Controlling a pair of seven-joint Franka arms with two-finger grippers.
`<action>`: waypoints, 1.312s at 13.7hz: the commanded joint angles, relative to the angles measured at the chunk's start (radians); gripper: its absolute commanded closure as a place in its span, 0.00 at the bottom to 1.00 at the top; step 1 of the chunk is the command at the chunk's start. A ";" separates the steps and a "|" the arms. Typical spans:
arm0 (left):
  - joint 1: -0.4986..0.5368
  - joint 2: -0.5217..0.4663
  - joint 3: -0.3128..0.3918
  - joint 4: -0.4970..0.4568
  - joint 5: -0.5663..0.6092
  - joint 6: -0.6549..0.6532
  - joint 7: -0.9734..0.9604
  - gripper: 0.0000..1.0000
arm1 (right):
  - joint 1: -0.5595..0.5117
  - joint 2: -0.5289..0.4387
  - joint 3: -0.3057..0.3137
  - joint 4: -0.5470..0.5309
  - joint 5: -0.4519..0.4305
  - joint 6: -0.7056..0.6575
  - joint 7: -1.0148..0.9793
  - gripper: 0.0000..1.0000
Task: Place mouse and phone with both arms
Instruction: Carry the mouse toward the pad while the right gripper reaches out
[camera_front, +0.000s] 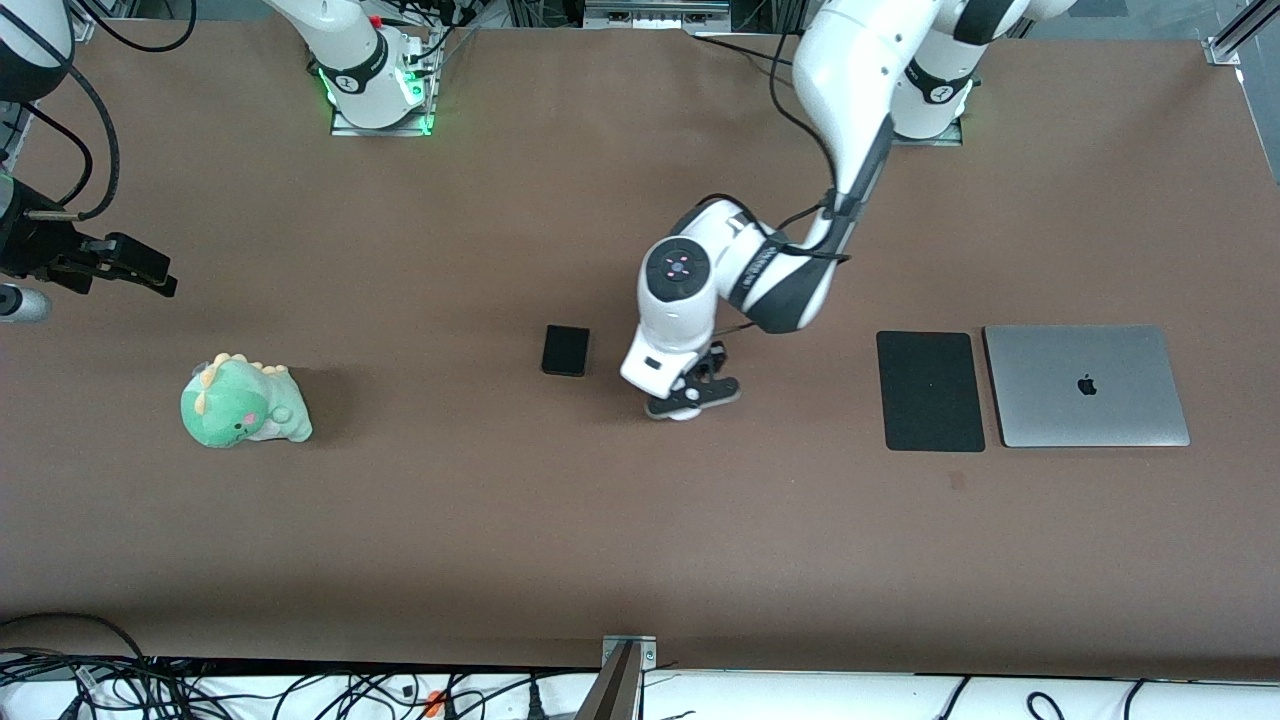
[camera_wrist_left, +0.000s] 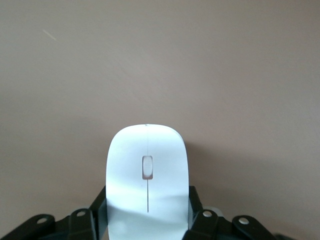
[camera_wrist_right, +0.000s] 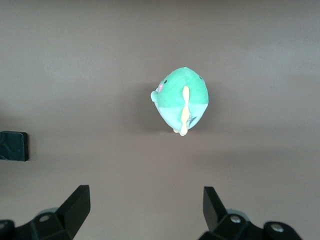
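Left gripper (camera_front: 692, 397) is low at mid-table, fingers (camera_wrist_left: 197, 212) clamped on the mouse (camera_wrist_left: 147, 175), though whether it is lifted or resting I can't say. The phone (camera_front: 565, 350) lies beside it, untouched. Right gripper (camera_wrist_right: 145, 207) waits spread wide over the plush dinosaur (camera_front: 243, 402). Nothing placed yet, no containers in sight.

My left gripper (camera_front: 693, 398) sits low around the mouse (camera_wrist_left: 147, 175), with the phone (camera_front: 566, 350) just beside it toward the right arm's end; bare table (camera_front: 640, 540) lies open nearer the front camera, up to the mouse pad (camera_front: 930, 391)
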 joint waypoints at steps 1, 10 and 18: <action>0.171 -0.128 -0.034 -0.071 -0.004 -0.081 0.196 0.44 | 0.017 0.026 0.007 0.019 -0.011 -0.046 -0.007 0.00; 0.528 -0.318 -0.042 -0.447 -0.001 0.092 0.713 0.42 | 0.163 0.152 0.008 0.022 -0.018 0.006 0.046 0.00; 0.548 -0.382 -0.039 -0.881 0.016 0.533 0.781 0.40 | 0.399 0.342 0.008 0.019 0.032 0.259 0.508 0.00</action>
